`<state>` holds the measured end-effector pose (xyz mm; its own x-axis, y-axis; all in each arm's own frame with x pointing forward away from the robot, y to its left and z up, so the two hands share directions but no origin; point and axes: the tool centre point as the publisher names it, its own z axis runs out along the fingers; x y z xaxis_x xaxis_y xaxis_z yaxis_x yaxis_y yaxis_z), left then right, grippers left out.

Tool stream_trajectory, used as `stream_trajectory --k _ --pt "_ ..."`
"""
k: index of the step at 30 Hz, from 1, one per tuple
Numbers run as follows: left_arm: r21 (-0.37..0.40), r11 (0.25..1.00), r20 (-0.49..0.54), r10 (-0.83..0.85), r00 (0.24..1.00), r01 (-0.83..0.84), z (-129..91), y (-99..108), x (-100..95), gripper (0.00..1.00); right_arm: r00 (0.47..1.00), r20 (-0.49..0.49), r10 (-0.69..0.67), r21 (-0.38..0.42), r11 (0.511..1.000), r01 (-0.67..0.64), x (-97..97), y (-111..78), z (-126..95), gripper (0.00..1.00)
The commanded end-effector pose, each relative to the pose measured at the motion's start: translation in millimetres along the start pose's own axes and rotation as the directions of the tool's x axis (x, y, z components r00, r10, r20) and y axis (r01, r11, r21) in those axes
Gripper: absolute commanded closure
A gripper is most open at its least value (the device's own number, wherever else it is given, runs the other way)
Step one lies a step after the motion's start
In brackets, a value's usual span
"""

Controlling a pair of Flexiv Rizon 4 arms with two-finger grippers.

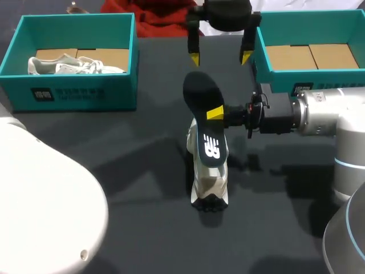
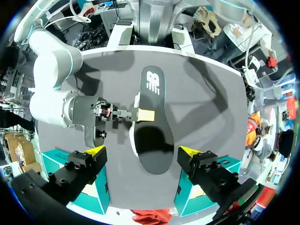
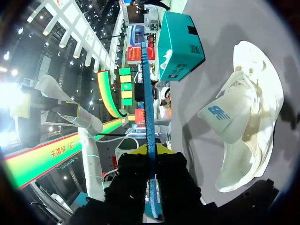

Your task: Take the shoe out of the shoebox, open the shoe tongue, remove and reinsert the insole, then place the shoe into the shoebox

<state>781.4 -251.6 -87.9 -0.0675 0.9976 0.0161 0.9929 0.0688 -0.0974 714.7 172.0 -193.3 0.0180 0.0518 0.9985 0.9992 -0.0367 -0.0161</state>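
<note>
at the far left of the bench (image 1: 142,171) a left box (image 1: 74,94) is seen, with a white boxed shoe (image 1: 74,65) lying in it. mid-bench, well apart from both boxes, a shoe (image 1: 210,182) is stood on its sole with open bench on every side. the insole (image 1: 201,94) is held about level over it, pinched at one edge by the right hand (image 1: 219,113), which is closed on it. whether insole and shoe touch cannot be told. the left hand (image 1: 221,58) is spread wide beyond the insole's far end, apart from it. the right box (image 1: 319,77) is set behind the right hand.
</note>
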Motion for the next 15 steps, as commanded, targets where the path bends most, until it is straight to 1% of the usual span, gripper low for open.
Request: stream_trajectory --k 1,6,11,15 --pt "-0.004 1.000 0.049 0.001 0.999 -0.001 1.5 -4.4 5.2 0.00 1.000 0.003 0.001 -0.002 1.000 -0.001 -0.2 -0.6 1.4 1.00" --pt "0.016 1.000 0.131 0.004 0.991 -0.006 4.0 -9.3 14.9 0.00 1.000 0.003 0.001 -0.002 1.000 -0.001 -0.2 -0.6 1.4 1.00" --pt "0.016 1.000 0.272 -0.009 0.962 0.004 4.0 -14.8 29.0 0.00 1.000 0.003 0.001 -0.002 1.000 -0.001 -0.2 -0.6 1.4 1.00" --pt "-0.001 1.000 0.399 -0.009 0.917 0.011 5.4 -19.8 41.1 0.00 1.000 0.003 0.001 -0.002 1.000 -0.001 -0.2 -0.6 1.4 1.00"
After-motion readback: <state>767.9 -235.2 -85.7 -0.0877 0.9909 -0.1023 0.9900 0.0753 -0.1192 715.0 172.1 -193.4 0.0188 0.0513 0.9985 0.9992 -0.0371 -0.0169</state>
